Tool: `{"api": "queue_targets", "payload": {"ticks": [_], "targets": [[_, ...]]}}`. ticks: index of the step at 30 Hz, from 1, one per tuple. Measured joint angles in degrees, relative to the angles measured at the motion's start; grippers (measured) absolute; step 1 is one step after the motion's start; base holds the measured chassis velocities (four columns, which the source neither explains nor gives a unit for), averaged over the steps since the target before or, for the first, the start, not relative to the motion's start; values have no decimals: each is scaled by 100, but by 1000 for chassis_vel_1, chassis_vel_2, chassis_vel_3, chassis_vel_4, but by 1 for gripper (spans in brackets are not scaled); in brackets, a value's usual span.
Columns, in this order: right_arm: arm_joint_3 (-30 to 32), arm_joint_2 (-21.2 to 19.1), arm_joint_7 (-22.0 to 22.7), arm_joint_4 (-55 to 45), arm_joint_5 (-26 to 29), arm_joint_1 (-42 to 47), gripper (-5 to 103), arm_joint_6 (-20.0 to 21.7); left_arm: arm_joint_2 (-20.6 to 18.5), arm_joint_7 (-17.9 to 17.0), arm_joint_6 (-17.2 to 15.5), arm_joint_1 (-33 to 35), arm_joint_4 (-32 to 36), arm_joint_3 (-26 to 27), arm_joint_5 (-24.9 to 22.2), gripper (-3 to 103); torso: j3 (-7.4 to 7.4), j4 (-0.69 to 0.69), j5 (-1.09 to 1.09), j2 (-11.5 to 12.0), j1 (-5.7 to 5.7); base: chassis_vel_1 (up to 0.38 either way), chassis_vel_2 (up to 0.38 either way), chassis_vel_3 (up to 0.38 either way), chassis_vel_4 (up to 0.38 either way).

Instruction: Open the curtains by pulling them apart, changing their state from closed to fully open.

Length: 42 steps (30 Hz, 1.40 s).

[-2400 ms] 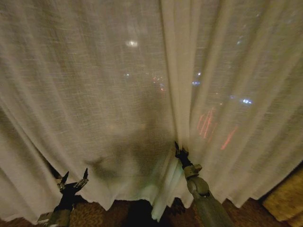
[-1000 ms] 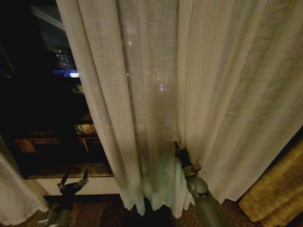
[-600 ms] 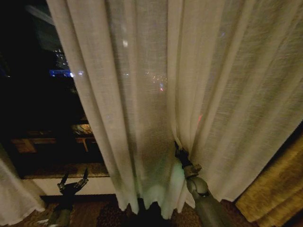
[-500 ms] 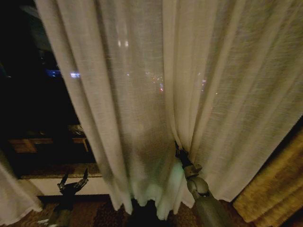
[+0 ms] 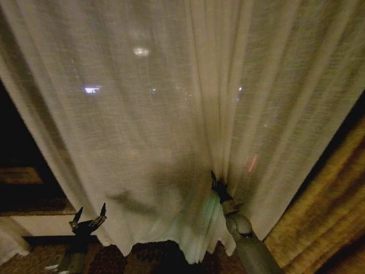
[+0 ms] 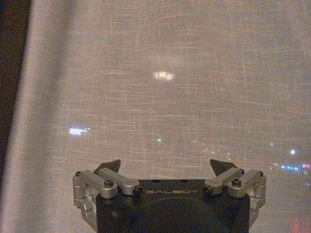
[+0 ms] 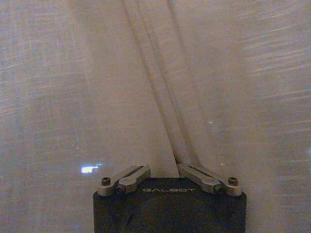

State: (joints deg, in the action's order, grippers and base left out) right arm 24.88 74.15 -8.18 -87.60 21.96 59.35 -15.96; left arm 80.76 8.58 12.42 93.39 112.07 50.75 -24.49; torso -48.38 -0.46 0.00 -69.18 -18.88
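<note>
The sheer cream curtains [image 5: 142,114] hang across nearly the whole head view, with city lights shining through the weave. My right gripper [image 5: 216,181] is raised at centre right and shut on a bunched vertical fold of the fabric. In the right wrist view that fold [image 7: 167,141] runs down between the fingers of the right gripper [image 7: 164,167]. My left gripper [image 5: 89,214] is low at the left, open and holding nothing, just in front of the curtain's hem. In the left wrist view the left gripper [image 6: 165,165] has its jaws spread wide before the flat fabric [image 6: 170,97].
A thick golden-brown drape [image 5: 325,211] hangs at the right edge. At the far left a strip of dark window [image 5: 14,142] and its sill [image 5: 28,205] show. A bit of another white panel [image 5: 8,242] lies bottom left. Patterned carpet [image 5: 142,254] lies below the hem.
The view has shifted, bringing more of the brown drape in at right. The sheer panel has spread back leftward over most of the dark window. The right gripper still holds its fold.
</note>
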Motion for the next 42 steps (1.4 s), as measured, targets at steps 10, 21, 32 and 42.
{"api": "queue_targets", "payload": {"ticks": [10,21,32,42], "targets": [[13,13,-16,0,-2,16,0,-24,0,0,0,0,-1,0,0,100,0,-1,-2,0,0,-363,-369,343,368],[-18,34,113,4,-265,7,0,-150,1,2,0,0,0,-1,0,100,-1,-2,3,1,-1,-246,-250,263,237],[-134,-125,267,97,-551,-97,0,33,-2,-1,0,0,-1,6,0,100,0,2,-1,0,0,40,19,-33,-17],[310,-352,956,794,-550,-417,0,164,0,1,0,0,0,1,0,100,0,1,0,0,0,0,0,0,0]]}}
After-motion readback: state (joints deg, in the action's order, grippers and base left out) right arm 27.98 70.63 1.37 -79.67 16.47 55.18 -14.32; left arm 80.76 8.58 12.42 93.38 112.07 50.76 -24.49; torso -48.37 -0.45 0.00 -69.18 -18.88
